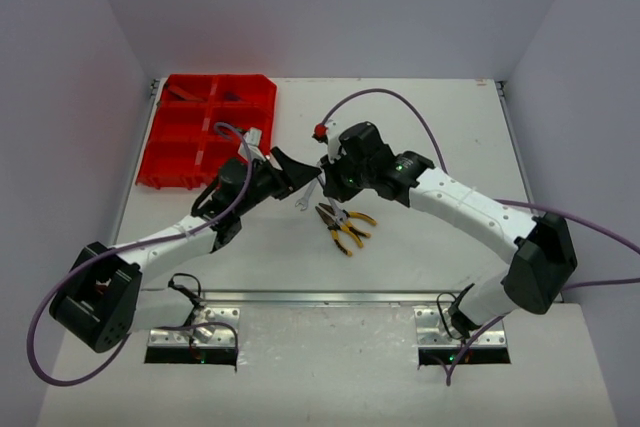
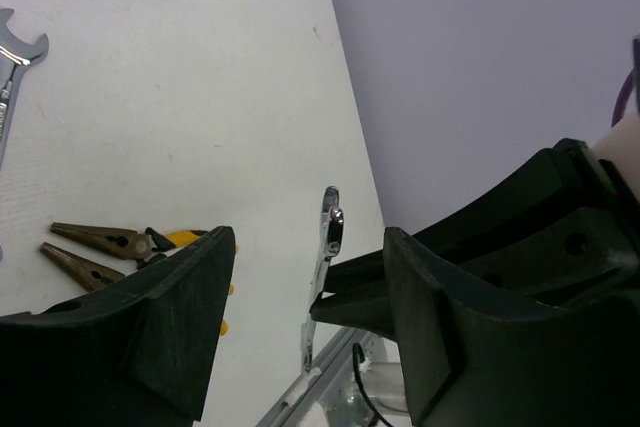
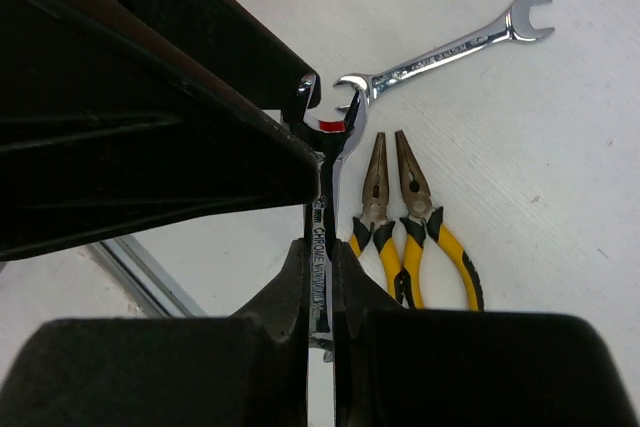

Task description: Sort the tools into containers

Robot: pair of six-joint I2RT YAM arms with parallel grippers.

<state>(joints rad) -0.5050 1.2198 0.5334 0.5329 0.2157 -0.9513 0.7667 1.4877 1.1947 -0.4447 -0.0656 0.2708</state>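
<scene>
The step in hand looks like a handover in mid-air above the counter [image 1: 450,127]: a silver combination wrench [image 3: 330,162] is being passed from one arm to the other near the middle of the workspace, to the right of the red organiser tray [image 1: 207,132]. The right gripper [image 3: 320,267] has its fingers clenched on the lower shank of this wrench and holds it roughly upright, open-end head uppermost. The left gripper [image 2: 308,247] faces it with the fingers spread, one on each side of the wrench's upper part. In the left wrist view there is clear space between the wrench and both pads, so nothing is gripped on that side yet. In the right wrist view one left finger sits right beside the wrench head, and I cannot tell whether it touches. Three more tools lie on the counter below: a second silver wrench [image 3: 450,47] and, just beside it, two pairs of yellow-and-black-handled needle-nose pliers [image 3: 415,222], all outside the tray. As I judge it, the next move calls for the left fingers to clamp squarely on the shank above the right grip, then for the right fingers to let go, so the left arm can carry the wrench to a tray compartment.
</scene>
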